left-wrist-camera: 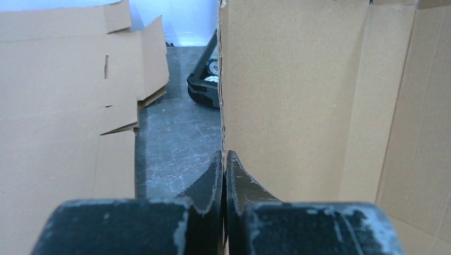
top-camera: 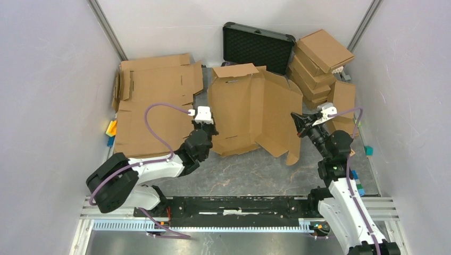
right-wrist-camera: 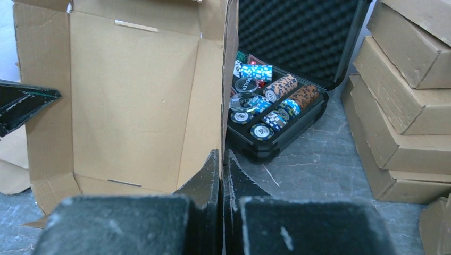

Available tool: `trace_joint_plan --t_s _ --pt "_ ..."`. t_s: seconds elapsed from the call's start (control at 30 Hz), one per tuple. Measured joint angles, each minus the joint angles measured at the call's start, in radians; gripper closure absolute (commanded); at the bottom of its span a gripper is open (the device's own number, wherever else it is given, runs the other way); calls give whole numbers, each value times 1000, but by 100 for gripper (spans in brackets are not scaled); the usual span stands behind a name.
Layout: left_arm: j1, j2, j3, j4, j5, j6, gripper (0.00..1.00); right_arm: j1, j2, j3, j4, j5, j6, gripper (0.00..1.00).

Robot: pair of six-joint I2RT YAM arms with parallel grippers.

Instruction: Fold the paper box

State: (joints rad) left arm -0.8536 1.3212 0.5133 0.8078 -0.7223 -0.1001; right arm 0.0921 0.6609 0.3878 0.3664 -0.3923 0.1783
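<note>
The left end effector [left-wrist-camera: 224, 159] is clenched on the left edge of the box [top-camera: 239, 106], the board running down between its fingers. The right end effector [right-wrist-camera: 222, 156] is clenched on the box's right edge the same way. The box stands half-open on the middle of the table [top-camera: 250, 170], panels upright between the two arms. Flat cardboard [top-camera: 154, 106] lies to the left. An open black case [top-camera: 258, 48] of chips [right-wrist-camera: 266, 106] sits behind, with a stack of folded boxes [top-camera: 319, 64] at the right
</note>
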Motion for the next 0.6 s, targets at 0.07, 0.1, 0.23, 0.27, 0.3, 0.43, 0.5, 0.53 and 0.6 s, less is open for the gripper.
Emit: trace_joint_plan --t_s 0.07,0.1,0.23,0.27,0.3,0.43,0.5,0.53,0.6 --pt "-35 26 -3 50 -55 44 98 2 -23 -10 -14 12 -13 100" --pt "-59 45 -5 90 -88 75 98 3 -30 -11 -24 15 -21 100" --pt "-123 110 -18 222 -146 171 98 4 -51 -15 -40 31 -36 100" --pt "-138 127 -21 254 -153 189 98 4 -56 -19 -40 31 -37 100" --pt "-149 141 -22 273 -154 203 98 5 -63 -22 -41 31 -37 100" --pt "-188 158 -17 254 -157 200 97 5 -97 -37 -47 33 -38 100" --pt "-190 153 -1 201 -159 166 83 5 -120 -52 -49 38 -38 100" --pt "-189 149 8 167 -162 143 79 5 -129 -58 -49 39 -38 100" --pt "-190 136 17 103 -161 101 71 5 -152 -73 -50 40 -38 100"
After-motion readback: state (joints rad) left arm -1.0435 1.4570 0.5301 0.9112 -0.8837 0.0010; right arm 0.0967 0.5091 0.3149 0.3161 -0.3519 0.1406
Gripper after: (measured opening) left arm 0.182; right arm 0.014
